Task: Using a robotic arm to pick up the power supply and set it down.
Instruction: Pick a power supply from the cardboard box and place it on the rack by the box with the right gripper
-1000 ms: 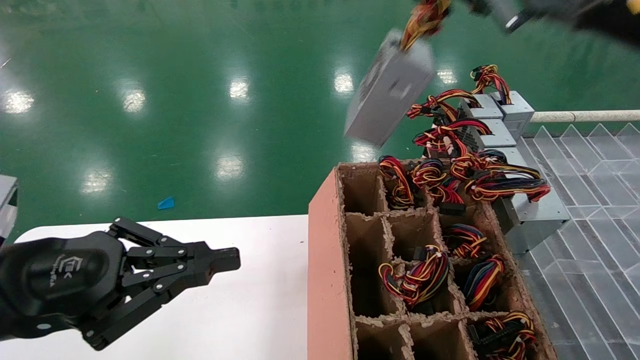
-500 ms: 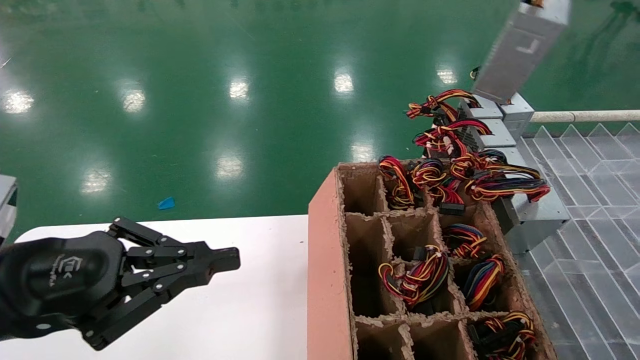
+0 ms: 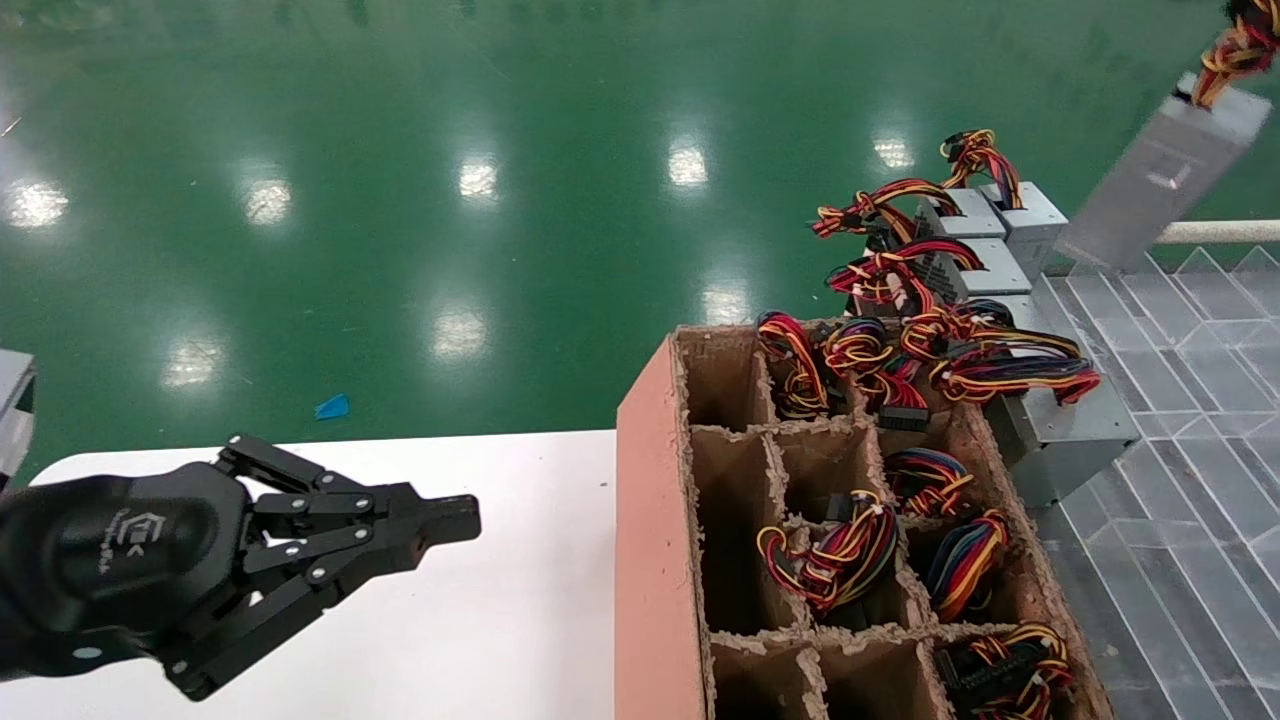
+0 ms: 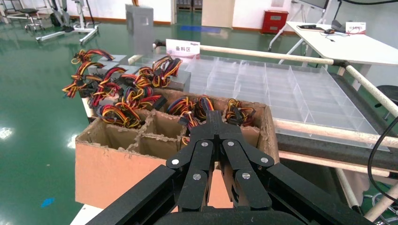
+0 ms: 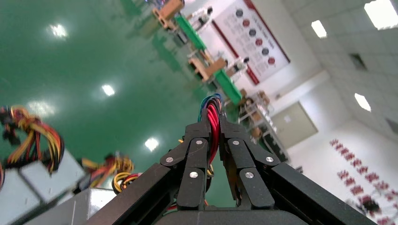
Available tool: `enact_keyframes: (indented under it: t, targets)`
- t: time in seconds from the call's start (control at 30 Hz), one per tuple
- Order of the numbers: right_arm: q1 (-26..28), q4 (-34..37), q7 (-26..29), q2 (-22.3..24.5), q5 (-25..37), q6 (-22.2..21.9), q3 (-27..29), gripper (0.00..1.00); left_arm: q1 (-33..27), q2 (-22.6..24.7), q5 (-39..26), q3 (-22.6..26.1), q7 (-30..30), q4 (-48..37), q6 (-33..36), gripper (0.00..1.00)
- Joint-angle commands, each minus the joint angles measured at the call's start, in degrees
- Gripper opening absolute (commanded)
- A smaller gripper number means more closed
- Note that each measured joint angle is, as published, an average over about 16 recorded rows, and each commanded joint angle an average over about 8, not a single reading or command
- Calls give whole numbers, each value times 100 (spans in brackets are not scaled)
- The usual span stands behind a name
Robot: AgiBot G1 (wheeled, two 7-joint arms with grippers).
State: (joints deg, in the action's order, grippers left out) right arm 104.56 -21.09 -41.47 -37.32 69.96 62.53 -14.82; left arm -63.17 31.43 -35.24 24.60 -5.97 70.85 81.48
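The power supply (image 3: 1160,188), a grey metal box, hangs tilted in the air at the far right of the head view, over the back edge of the clear tray. Its red, yellow and orange wires (image 3: 1232,52) run up out of view. My right gripper (image 5: 214,125) is shut on that wire bundle (image 5: 212,105); the hand itself lies outside the head view. In the left wrist view the hanging power supply (image 4: 139,21) shows far off behind the box. My left gripper (image 3: 455,520) is shut and empty, parked over the white table, and it also shows close up in the left wrist view (image 4: 215,123).
A cardboard box (image 3: 655,540) with divided cells holds several wired units. More grey power supplies (image 3: 1005,235) stand behind it. A clear plastic divider tray (image 3: 1180,400) lies to the right, with a pale pole (image 3: 1215,232) at its back. The white table (image 3: 480,620) lies on the left.
The hanging power supply has travelled from above the box's far side to the right, first rising, and now hangs lower over the clear tray's back edge. The left arm has not moved.
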Motion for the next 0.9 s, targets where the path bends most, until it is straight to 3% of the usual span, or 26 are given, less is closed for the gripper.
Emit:
enact_keyframes:
  t: [0.03,0.4,0.9]
  targets:
    - [24,190,-111,26,33,-14,-8,0,0,0,0,0,0,0,0,0]
    - [60,970,-449,1,182,151,-109,0,0,0,0,0,0,0,0,0]
    - [111,1506,-752,-231,317,202,-212,0,0,0,0,0,0,0,0,0]
